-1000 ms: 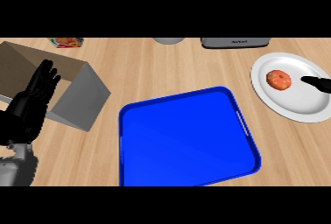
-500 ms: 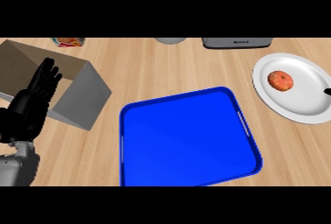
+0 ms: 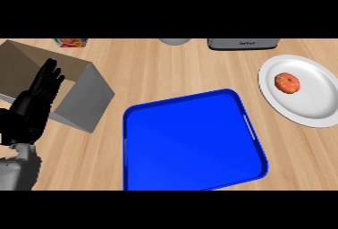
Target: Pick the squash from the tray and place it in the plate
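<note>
Left hand [image 3: 33, 109]: open, fingers straight and pointing up, nothing in it. It sits at the worktop's left edge, resting, with the grey forearm [image 3: 16, 172] coming in from the near-left corner.

The hand overlaps the open box [image 3: 82, 100] in view. The box has a brown inside and grey outer walls and stands in the worktop's far-left area. Can't tell whether hand and box touch.

Blue tray [image 3: 191, 143]: mid worktop, running to the near edge, turned slightly off square. Its far-left corner is near the box's near-right corner, not touching it.

Squash [image 3: 287, 82]: orange-red, roundish, lying on the white plate [image 3: 317, 118], in the plate's left, farther half. It is well apart from the hand.

The plate is at the worktop's right edge and cut off by the view there. Its left rim is just beside the tray's far-right corner, with a small gap.

Along the far edge of the worktop [image 3: 165, 67], all cut off by the view:
- red-yellow packet [image 3: 71, 42], left
- grey round object [image 3: 175, 41], middle
- dark grey appliance [image 3: 242, 43], right of middle
</note>
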Motion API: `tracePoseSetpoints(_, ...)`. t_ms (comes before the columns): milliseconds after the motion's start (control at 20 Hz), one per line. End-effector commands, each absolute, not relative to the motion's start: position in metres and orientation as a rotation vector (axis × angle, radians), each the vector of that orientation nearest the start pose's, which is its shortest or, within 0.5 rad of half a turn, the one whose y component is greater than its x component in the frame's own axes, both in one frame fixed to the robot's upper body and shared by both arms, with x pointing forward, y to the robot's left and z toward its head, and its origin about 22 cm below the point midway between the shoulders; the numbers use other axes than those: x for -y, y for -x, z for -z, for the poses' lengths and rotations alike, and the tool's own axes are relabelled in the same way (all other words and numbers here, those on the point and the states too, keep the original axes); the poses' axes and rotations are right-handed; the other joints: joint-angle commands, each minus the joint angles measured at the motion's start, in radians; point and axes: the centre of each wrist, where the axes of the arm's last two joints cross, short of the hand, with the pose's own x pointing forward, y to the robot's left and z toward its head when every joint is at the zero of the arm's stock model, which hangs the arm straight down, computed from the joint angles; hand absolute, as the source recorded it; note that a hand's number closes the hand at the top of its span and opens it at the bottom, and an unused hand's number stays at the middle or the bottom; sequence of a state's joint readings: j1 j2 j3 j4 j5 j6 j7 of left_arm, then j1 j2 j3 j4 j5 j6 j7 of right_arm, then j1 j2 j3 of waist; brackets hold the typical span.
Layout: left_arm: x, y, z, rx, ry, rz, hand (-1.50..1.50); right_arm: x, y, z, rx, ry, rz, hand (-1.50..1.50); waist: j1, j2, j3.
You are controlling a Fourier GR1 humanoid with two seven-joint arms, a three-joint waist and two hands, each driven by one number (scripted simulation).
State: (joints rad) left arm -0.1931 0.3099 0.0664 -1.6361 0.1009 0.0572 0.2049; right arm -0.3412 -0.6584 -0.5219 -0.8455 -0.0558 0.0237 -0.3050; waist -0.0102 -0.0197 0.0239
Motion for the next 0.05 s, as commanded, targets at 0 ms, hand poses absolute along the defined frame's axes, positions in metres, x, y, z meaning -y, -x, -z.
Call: tracePoseSetpoints(0, -0.2890, -0.2823, -0.0391, 1.412, -0.194, 0.074, 0.00, 0.5214, -0.2520, -0.0587, 1.597, 0.745, 0.133, -1.50, -0.011, 0.029, -0.023)
